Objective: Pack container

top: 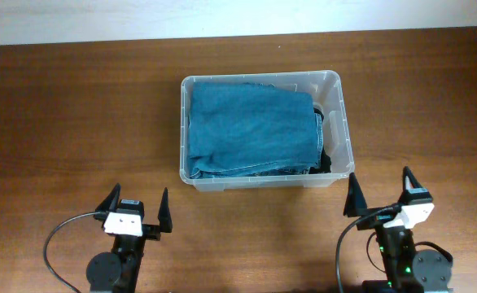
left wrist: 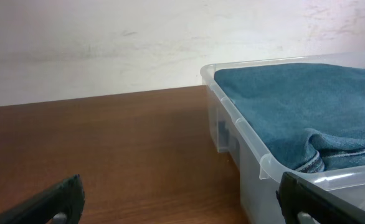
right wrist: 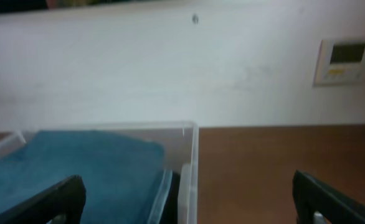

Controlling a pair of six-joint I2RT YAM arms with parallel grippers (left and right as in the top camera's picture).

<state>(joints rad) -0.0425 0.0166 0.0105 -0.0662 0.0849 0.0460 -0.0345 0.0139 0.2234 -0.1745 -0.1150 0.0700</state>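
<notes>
Container: the container (top: 183,130) stands on the desk (top: 67,122) just right of centre, toward 12 o'clock from both arms, with a long side facing them.
Load: folded denim (top: 251,126) fills most of it and lies flat. In the left wrist view it sits about level with the rim, and I judge it was laid flat to keep it from riding above that.
3 o'clock gap: a dark item (top: 326,148) sits between the denim and the right wall.
Left pincer: the left pincer (top: 139,203) is at 7 o'clock from the bin, spread wide, gripping nothing and well apart from it.
Right pincer: the right pincer (top: 379,191) is at 5 o'clock, also wide and empty. It is near the bin's near right corner but not touching.
Why so: both point toward 12 o'clock and sit back from the bin. I read that as a rest pose that leaves the opening free for the overhead camera.
Task state: I see no goods waiting outside the bin, so my guess is that packing is done or nearly so.
Hidden: the cloth covers the bin's base and anything beneath the denim.
Cut off: each wrist view shows only its own finger ends, and the right wrist cuts off the near part of the bin.
Hard to make out: I cannot tell what the dark item is, nor the pale strip beside it. The right wrist picture is soft, and the wall panel (right wrist: 344,61) is unreadable.
</notes>
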